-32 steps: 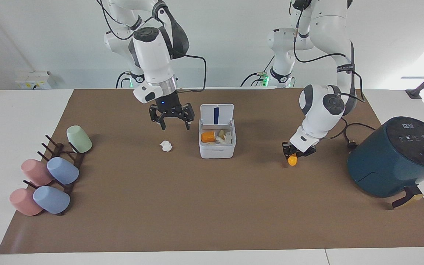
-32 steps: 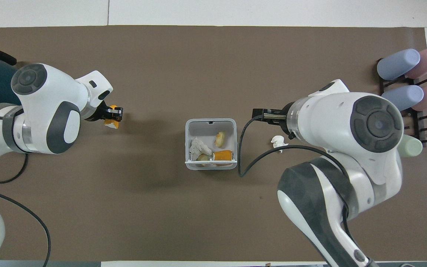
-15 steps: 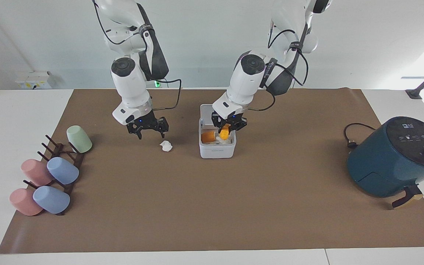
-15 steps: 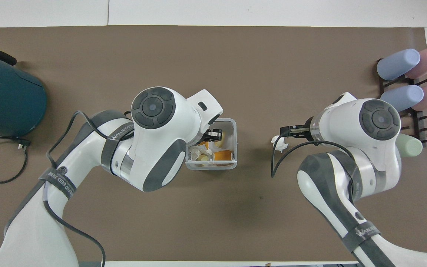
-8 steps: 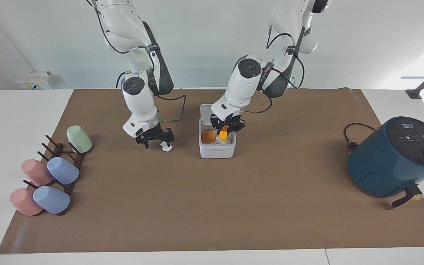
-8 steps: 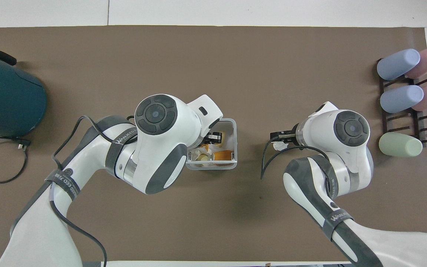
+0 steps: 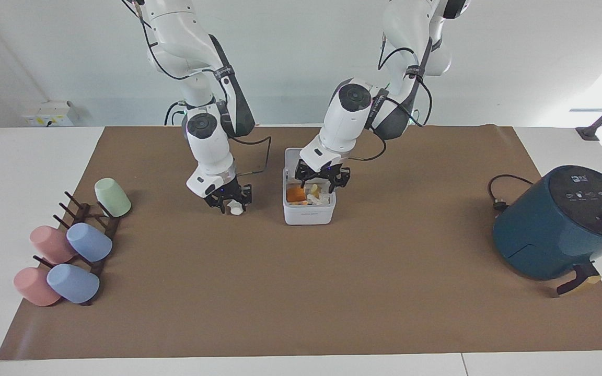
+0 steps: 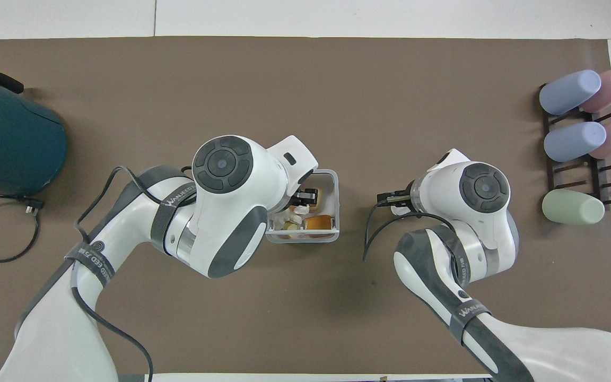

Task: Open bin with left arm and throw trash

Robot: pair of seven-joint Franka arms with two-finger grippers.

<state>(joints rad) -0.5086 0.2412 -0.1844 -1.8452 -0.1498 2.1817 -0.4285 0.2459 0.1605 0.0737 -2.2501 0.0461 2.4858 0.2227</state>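
The bin [image 7: 309,215] stands mid-mat with its lid up, partly hidden by the left arm. It also shows in the overhead view [image 8: 335,201]. Inside lie an orange piece [image 7: 296,194], a small yellow-orange peel piece [image 7: 313,189] and white paper [image 7: 324,197]. My left gripper [image 7: 322,181] hangs just over the bin's opening, open and empty. It also shows in the overhead view [image 8: 305,197]. My right gripper [image 7: 234,202] is down at a white paper wad [image 7: 235,210] on the mat, beside the bin toward the right arm's end.
A dark teal air fryer [image 7: 562,224] with its cord [image 7: 499,194] stands at the left arm's end of the table. A dark rack with several pastel cups [image 7: 79,245] stands at the right arm's end.
My left gripper carried the orange-yellow piece from the mat near the air fryer to the bin, opened and dropped it in. My right gripper came down onto the paper wad.
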